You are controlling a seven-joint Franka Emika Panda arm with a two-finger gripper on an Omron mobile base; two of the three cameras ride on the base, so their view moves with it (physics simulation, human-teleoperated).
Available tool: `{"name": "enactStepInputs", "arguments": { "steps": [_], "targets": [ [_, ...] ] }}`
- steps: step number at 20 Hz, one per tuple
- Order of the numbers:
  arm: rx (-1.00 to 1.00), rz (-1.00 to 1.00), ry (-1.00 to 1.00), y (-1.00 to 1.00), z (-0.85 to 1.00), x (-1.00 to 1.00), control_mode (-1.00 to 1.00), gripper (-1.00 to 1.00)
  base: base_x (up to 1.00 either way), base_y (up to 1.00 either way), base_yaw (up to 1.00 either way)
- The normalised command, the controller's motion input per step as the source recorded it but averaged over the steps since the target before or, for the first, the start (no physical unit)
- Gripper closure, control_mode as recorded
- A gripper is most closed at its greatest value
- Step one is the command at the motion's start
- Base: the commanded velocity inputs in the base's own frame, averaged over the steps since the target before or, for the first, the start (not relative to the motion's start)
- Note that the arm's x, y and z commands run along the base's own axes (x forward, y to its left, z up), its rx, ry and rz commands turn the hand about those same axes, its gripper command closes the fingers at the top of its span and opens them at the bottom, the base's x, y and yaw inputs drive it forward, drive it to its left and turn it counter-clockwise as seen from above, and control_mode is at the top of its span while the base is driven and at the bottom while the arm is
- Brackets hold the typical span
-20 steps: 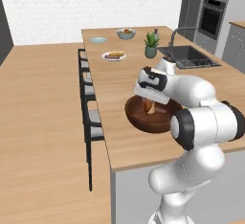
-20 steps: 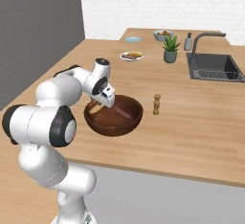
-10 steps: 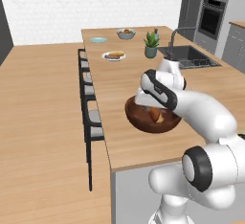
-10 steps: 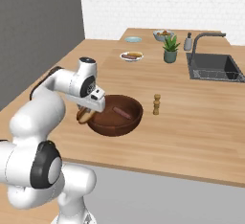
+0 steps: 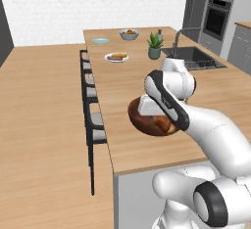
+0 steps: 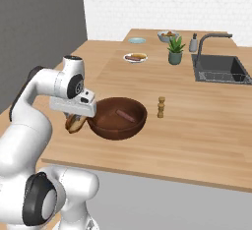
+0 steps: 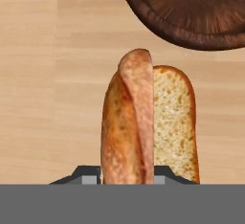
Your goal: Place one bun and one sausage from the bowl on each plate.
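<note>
My gripper point(image 7: 127, 175) is shut on a golden-brown split bun point(image 7: 148, 132), which stands up between the fingertips point(image 7: 86, 175). In the right base view the gripper point(image 6: 76, 121) hangs with the bun point(image 6: 74, 124) just outside the left rim of the dark brown bowl point(image 6: 118, 128), low over the counter. A sausage point(image 6: 125, 115) lies inside the bowl. The bowl's rim point(image 7: 191, 27) also crosses the top of the hand view. The white plate point(image 6: 135, 57) carries food far back, and the pale blue plate point(image 6: 137, 41) lies beyond it. From the left base view, my arm covers part of the bowl point(image 5: 147, 125).
A small pepper shaker point(image 6: 160, 107) stands right of the bowl. A potted plant point(image 6: 175, 52), a grey fruit bowl point(image 6: 168, 36) and the sink point(image 6: 221, 69) with its faucet sit at the back right. Bar stools point(image 5: 90, 101) line the counter's left edge.
The gripper has carried the bun from over the bowl's inside out past its left rim, and the arm has swung that way with it.
</note>
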Motion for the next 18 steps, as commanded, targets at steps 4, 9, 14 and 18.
{"name": "enactStepInputs", "arguments": {
  "steps": [4, 9, 14, 18],
  "targets": [
    [-0.03, -0.06, 0.00, -0.14, 0.08, -0.14, -1.00, 1.00, 0.00, 0.00, 0.00],
    [-0.11, 0.00, 0.00, -0.35, 0.00, -0.10, -1.00, 1.00, 0.00, 0.00, 0.00],
    [-0.09, 0.00, 0.00, -0.19, 0.19, -0.02, -1.00, 1.00, 0.00, 0.00, 0.00],
    [0.00, 0.00, 0.00, -0.01, 0.27, -0.23, 1.00, 1.00, -0.25, 0.00, 0.00]
  ]
}}
